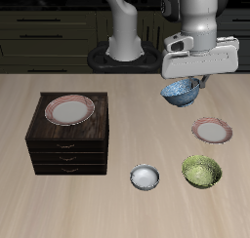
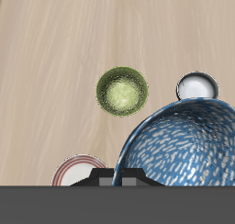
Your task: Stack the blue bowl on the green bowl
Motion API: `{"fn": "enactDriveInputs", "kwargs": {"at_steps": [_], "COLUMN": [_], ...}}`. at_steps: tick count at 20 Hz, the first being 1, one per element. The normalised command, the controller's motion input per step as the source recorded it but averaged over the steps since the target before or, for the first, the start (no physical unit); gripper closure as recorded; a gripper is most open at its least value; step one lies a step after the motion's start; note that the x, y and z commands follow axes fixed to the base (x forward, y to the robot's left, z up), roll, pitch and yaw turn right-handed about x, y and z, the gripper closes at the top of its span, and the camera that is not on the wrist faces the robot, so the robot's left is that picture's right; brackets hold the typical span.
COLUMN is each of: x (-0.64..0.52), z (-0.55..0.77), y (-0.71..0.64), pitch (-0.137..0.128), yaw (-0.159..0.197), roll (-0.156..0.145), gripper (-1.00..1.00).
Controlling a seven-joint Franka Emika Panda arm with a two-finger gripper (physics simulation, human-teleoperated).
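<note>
The worktop (image 1: 29, 198) carries a dark drawer cabinet (image 1: 66, 137) with a pink-rimmed plate (image 1: 70, 109) on its top; a second pink-rimmed plate (image 1: 212, 131) lies on the bare surface farther toward the robot's base than the green bowl.

The tool (image 1: 186, 78) is closed on the rim of the blue bowl (image 1: 180, 93) and holds it clear of the worktop. The bowl hangs upright below the tool, opening upward, which suits nesting it into another bowl. In the wrist view the blue bowl (image 2: 184, 145) fills the area directly beneath the tool, with its mottled interior exposed.

The green bowl (image 1: 202, 170) stands upright and unoccupied near the worktop's front edge, well apart from the carried bowl and lower than it. The wrist view shows the green bowl (image 2: 122, 89) offset from the blue bowl, not under it.

A small white-grey bowl (image 1: 145, 177) stands beside the green bowl. Judgement: the lift is complete; travel toward the front edge, then descent, is required.
</note>
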Motion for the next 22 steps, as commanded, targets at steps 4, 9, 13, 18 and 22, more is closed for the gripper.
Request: {"fn": "enactDriveInputs", "kwargs": {"at_steps": [4,9,13,18,22], "x": [0.25,0.29,0.33,0.10,0.04], "z": [0.18,0.11,-0.02,0.04,0.04], "y": [0.10,0.05,0.20,0.15,0.10], "pitch": [-0.020,0.006,0.019,-0.002,-0.015], "yaw": [0.012,-0.021,-0.003,-0.001,0.013], "roll": [-0.035,-0.039,-0.016,0.000,-0.008], "gripper": [1.00,1.00,1.00,1.00,1.00]}}
